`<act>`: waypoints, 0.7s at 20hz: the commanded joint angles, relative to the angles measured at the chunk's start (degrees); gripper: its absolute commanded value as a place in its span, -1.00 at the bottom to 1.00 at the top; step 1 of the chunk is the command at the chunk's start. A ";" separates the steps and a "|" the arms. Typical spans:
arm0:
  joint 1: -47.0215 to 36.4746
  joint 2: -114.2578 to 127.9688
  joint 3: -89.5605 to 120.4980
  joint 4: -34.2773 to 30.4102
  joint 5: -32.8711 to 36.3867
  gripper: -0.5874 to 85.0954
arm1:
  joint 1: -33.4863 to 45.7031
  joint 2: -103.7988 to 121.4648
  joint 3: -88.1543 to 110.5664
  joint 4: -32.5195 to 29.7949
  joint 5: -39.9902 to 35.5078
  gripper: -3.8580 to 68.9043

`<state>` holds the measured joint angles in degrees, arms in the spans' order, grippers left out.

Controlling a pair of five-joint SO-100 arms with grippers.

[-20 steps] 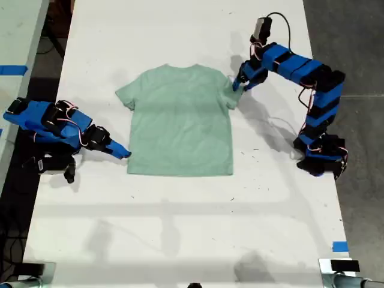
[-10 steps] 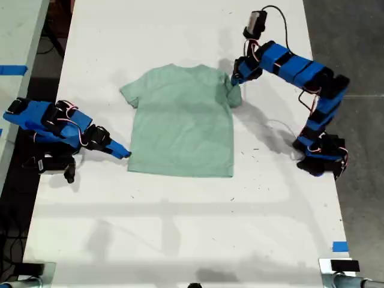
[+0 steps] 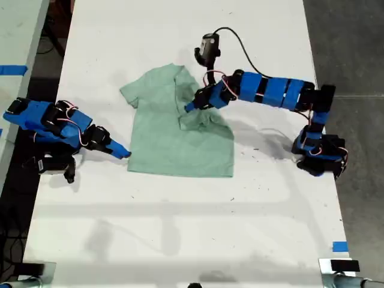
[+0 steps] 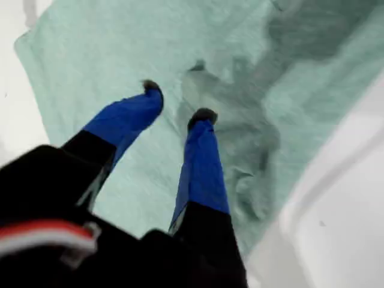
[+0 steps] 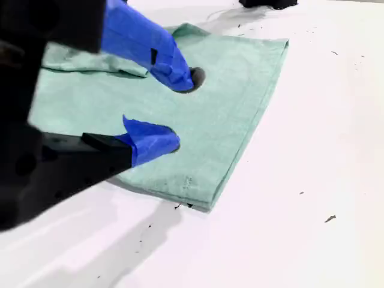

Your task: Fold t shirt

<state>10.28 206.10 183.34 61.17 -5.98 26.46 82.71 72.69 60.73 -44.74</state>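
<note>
Mint-green cloth, the t shirt (image 3: 174, 129), lies near the middle of the white table (image 3: 180, 228) in the exterior view, its hem toward 6 o'clock and its neck toward 12 o'clock. Its sleeve at 10 o'clock lies flat; the sleeve and shoulder on the 2 o'clock side are pulled over onto the body and bunched in a rumpled heap.

My first end effector (image 3: 191, 107) reaches in from the exterior view's right and sits right at that heap. In the first wrist view, my first end effector (image 4: 177, 103) has its two blue fingers spread apart over the wrinkled cloth, with a fold of fabric beside the right-hand finger; whether they pinch it I cannot tell.

My second end effector (image 3: 123, 152) rests at 9 o'clock of the shirt, by its lower corner. In the second wrist view, my second end effector (image 5: 180, 111) is open, fingers apart above the shirt's edge, gripping nothing.
</note>
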 commanded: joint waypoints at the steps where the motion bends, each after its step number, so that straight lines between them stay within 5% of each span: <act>1: 0.88 0.35 0.44 0.09 0.44 -0.70 | 5.54 17.05 8.79 2.02 1.14 -0.90; 8: 0.88 0.35 0.44 0.09 0.44 -0.70 | -5.98 67.15 63.37 -2.81 12.48 -0.90; 12: 0.88 0.35 0.44 0.09 0.44 -0.70 | -6.33 92.29 89.56 -4.04 15.29 -0.90; 14: 0.88 0.35 0.44 0.09 0.44 -0.70 | -5.89 118.21 103.27 6.15 18.11 -0.90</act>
<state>10.28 206.10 183.34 61.17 -5.98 20.65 176.75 165.94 59.50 -29.18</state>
